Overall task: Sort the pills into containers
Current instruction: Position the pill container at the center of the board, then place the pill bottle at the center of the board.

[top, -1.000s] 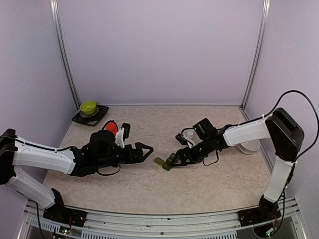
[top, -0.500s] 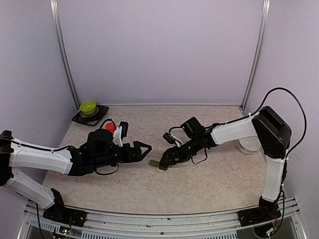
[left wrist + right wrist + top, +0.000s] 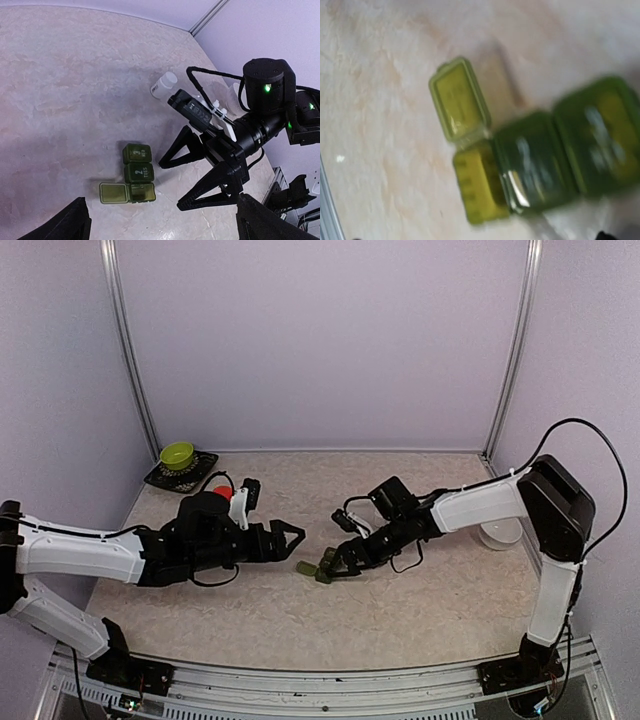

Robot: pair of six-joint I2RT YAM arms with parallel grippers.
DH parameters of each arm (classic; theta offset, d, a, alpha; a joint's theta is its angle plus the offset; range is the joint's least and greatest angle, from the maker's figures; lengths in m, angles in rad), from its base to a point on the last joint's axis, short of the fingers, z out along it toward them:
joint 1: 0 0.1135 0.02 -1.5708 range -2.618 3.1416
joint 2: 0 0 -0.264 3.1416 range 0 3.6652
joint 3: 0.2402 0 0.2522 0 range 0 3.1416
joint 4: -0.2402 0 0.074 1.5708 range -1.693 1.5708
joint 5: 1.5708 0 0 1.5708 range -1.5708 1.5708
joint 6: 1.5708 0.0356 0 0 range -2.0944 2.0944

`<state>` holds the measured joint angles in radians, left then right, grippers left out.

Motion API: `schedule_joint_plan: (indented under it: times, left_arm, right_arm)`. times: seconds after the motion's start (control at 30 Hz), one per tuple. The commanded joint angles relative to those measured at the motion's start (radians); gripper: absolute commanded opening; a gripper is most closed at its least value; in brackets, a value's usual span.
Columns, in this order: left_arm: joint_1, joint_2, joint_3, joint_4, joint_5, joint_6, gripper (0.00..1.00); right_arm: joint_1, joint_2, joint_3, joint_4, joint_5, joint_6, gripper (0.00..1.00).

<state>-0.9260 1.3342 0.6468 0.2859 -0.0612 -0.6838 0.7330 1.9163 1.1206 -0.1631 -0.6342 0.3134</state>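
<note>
containers [image 3: 136, 172]: green three-cell strip lying flat on the table [image 3: 430, 620], between the two arms. Its long axis runs roughly front-to-back. The front-end cell is open, with its lid [image 3: 113, 192] folded out flat beside it. The other two cells are lidded. Nothing's inside the open cell, going by the left wrist view.

right claw [image 3: 172, 184]: the nearer one. It sits just beside the strip on the right side, jaws spread wide, holding nothing. The tips point at the strip's flank and the gap between them runs along the strip, not across it. So it's alongside, not straddling, with no contact I can see.

left claw [image 3: 298, 541]: also spread wide and empty. It's left of the strip and clearly apart, nose aimed toward it.

my read: the right claw has the shorter reach. To pinch across the strip's short side it would have to turn its wrist or shift over the top.
</note>
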Motion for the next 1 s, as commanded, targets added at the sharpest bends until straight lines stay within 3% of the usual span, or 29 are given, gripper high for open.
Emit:
schedule_joint_plan:
  times: [0.0,0.1,0.27,0.47,0.6,0.97]
  left_arm:
    - [0.003,0.021,0.142,-0.126,-0.082,0.100,0.99]
    - [-0.005,0.053,0.220,-0.203,-0.155,0.149,0.99]
    - [-0.001,0.060,0.236,-0.166,-0.151,0.147,0.99]
    - [0.055,0.045,0.200,-0.085,-0.022,0.100,0.99]
    - [0.076,0.026,0.185,-0.071,0.016,0.089,0.99]
    - [0.076,-0.016,0.142,-0.082,0.004,0.095,0.99]
  right_arm:
    - [-0.069,-0.153,-0.080,-0.011,0.055,-0.054,1.00]
    - [-0.118,-0.256,-0.134,0.004,0.116,-0.088,1.00]
    - [-0.200,-0.406,-0.226,0.092,0.211,-0.099,1.00]
    - [-0.262,-0.466,-0.406,0.412,0.260,-0.176,1.00]
    - [-0.262,-0.436,-0.491,0.607,0.317,-0.210,1.00]
    - [-0.265,-0.183,-0.285,0.565,0.380,-0.225,0.82]
